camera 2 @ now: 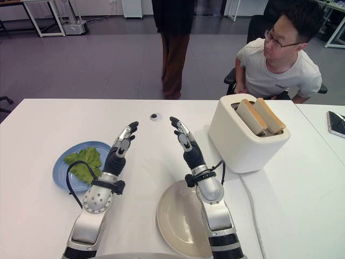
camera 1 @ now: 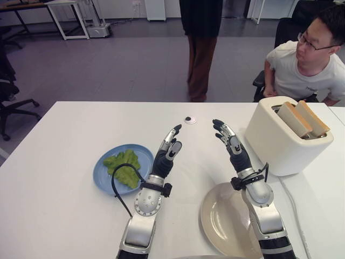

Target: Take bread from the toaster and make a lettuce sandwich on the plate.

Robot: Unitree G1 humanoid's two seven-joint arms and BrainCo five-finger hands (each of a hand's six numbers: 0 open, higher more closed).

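A white toaster (camera 1: pixel 280 141) stands at the right of the table with two bread slices (camera 1: pixel 303 118) sticking up from its slots. A beige plate (camera 1: pixel 223 218) lies near the front, under my right forearm. Lettuce (camera 1: pixel 123 166) rests on a blue plate (camera 1: pixel 105 181) at the left. My left hand (camera 1: pixel 168 151) hovers open just right of the blue plate, fingers stretched forward. My right hand (camera 1: pixel 230 141) is open too, held above the table left of the toaster, a short gap from its side.
A small white disc with a dark centre (camera 1: pixel 190 120) lies on the table beyond both hands. A phone (camera 2: pixel 337 124) lies on the neighbouring table at the right. A seated person is behind the toaster; another stands farther back.
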